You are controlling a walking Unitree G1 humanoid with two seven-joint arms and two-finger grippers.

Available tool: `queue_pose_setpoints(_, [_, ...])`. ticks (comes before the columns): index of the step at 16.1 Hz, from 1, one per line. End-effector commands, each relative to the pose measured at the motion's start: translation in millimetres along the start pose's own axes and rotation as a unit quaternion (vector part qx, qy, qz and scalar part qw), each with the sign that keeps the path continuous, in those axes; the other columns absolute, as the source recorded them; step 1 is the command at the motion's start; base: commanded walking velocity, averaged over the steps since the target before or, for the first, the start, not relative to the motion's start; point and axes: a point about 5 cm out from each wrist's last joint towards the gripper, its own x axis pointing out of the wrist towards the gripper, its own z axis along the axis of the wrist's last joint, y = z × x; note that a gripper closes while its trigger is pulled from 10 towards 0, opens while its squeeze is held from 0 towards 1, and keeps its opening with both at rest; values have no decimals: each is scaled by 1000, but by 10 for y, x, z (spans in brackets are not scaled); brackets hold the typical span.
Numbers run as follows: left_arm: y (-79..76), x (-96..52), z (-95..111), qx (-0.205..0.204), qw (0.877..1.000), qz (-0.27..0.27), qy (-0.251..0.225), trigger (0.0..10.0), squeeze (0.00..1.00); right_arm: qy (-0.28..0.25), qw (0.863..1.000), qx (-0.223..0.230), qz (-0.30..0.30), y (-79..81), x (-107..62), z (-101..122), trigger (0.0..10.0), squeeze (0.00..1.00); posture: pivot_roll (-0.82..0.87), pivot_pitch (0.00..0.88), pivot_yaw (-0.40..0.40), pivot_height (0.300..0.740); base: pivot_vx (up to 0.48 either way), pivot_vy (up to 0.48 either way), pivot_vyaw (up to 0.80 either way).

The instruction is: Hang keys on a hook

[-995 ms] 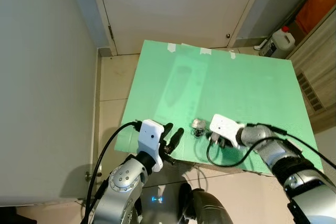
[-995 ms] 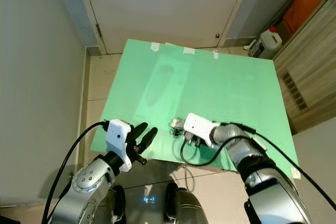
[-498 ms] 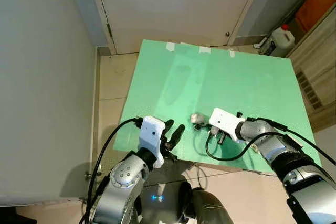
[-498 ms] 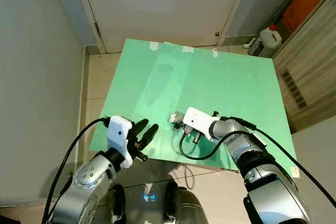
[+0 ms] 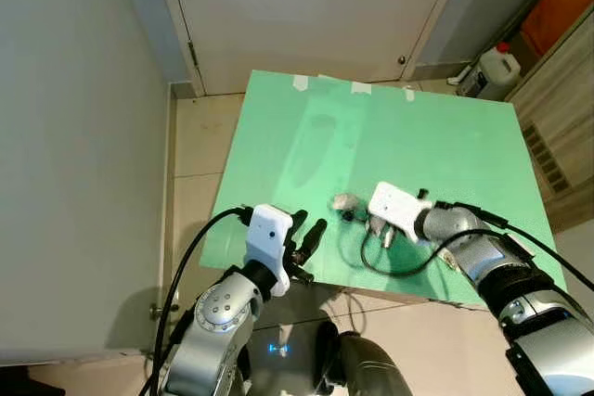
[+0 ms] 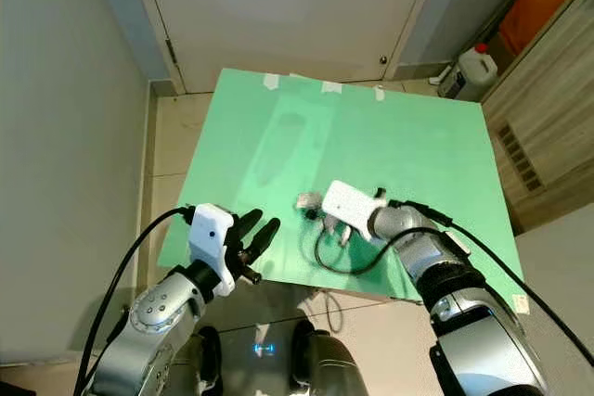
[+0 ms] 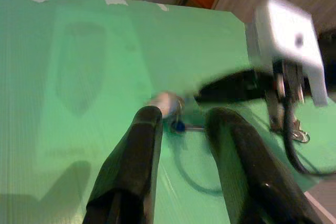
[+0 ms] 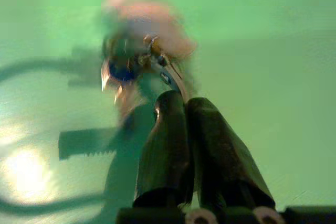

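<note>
keys [image 5: 345,203] hanging from the right pincer above the green bench [image 5: 445,136], near its front edge and roughly midway along it, well clear of the corners. right pincer [image 8: 181,109] raised a little above the bench with its tips right at the bunch, fingers pressed together and nipping the ring. left pincer [image 7: 181,124] held off the front-left edge, fingers [image 7: 137,145] apart, aimed at the keys as if on standby. bunch small and lumpy: pale rounded fob, metallic glints, a blue bit. bench top smooth, ribbed like corrugated plastic sheet, taped at the far edge. pincer fingers glossy black, rounded.
</note>
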Motion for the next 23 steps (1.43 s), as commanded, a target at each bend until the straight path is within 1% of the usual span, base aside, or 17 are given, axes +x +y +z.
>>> queue_pose_setpoints(1, [-39,14,17,2,1000,-6,-1,10000,0,-65,996,31,-59,-147,-30,169,0,0,77,241,-71,740,0,0,0])
queue_pose_setpoints(4, [11,71,119,15,1000,-7,-16,10000,0,-198,963,115,-144,-409,-174,495,0,0,79,222,-65,740,0,0,0])
queue_pose_setpoints(6, [42,109,197,26,999,-9,-28,10000,0,-232,950,136,-156,-467,-250,559,0,0,84,207,-61,740,0,0,0])
queue_pose_setpoints(7, [79,152,313,40,998,-12,-44,10000,0,-270,934,162,-168,-531,-328,633,0,0,89,187,-53,740,0,0,0])
queue_pose_setpoints(8, [90,165,352,44,998,-12,-50,10000,0,-282,928,171,-172,-549,-353,655,0,0,89,187,-53,740,0,0,0])
queue_pose_setpoints(9, [123,207,495,52,996,-12,-72,10000,0,-312,913,195,-178,-595,-420,719,0,0,93,172,-51,740,0,0,0])
queue_pose_setpoints(10, [164,253,732,59,992,-12,-109,10000,0,-356,888,231,-175,-640,-503,839,0,0,96,157,-47,740,0,0,0])
queue_pose_setpoints(13, [223,282,1245,76,979,-19,-186,10000,0,-434,840,286,-152,-706,-648,1085,0,0,103,124,-41,740,0,0,0])
queue_pose_setpoints(14, [233,278,1370,81,975,-21,-204,10000,0,-450,829,297,-148,-726,-680,1137,1255,0,105,118,-40,740,0,0,0])
queue_pose_setpoints(15, [239,267,1568,85,968,-30,-232,10000,0,-479,807,319,-132,-742,-748,1233,3882,0,108,109,-39,740,0,0,0])
queue_pose_setpoints(16, [232,252,1679,70,965,-39,-251,10000,0,-493,797,328,-119,-735,-775,1281,8941,0,109,109,-40,740,0,0,0])
queue_pose_setpoints(17, [215,230,1805,41,960,-59,-271,10000,0,-504,789,334,-106,-721,-801,1333,10000,0,112,102,-39,740,0,0,0])
queue_pose_setpoints(18, [189,179,1957,-4,950,-95,-298,10000,0,-522,777,342,-86,-703,-842,1401,10000,0,112,102,-38,740,0,0,0])
queue_pose_setpoints(19, [185,165,1986,-14,947,-104,-303,10000,0,-524,775,343,-82,-700,-851,1413,10000,0,113,103,-38,740,0,0,0])
queue_pose_setpoints(21, [145,123,2051,-17,941,-155,-301,10000,0,-561,749,351,-29,-669,-971,1535,10000,0,110,105,-39,740,0,0,0])
queue_pose_setpoints(22, [133,121,2052,-17,940,-165,-298,10000,0,-568,744,351,-15,-657,-998,1558,10000,0,110,105,-39,740,0,0,0])
queue_pose_setpoints(23, [57,84,2063,-28,933,-214,-287,10000,0,-588,729,350,26,-626,-1091,1619,10000,0,109,105,-39,740,0,0,0])
